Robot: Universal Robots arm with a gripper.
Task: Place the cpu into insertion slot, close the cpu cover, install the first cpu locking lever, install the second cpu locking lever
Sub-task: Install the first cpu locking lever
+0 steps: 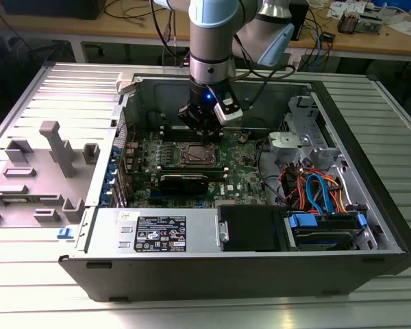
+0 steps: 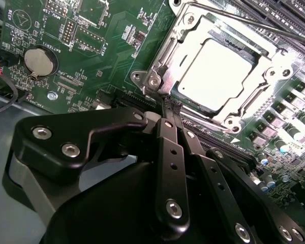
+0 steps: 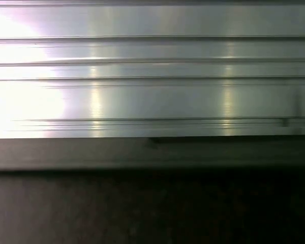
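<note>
Black fingers of the gripper [image 2: 171,105] press together, empty, with the tips at a corner of the socket [image 2: 142,77]. Beyond them the chip [image 2: 213,71] lies seated under the shut cover [image 2: 169,53]. Arm [image 1: 211,48] hangs vertical, at twelve o'clock from the socket in the exterior view.

A ribbed metal table [image 1: 34,301] bears an open computer case [image 1: 212,271] at its middle; grey blocks [image 1: 55,147] stand at nine o'clock of it.
</note>
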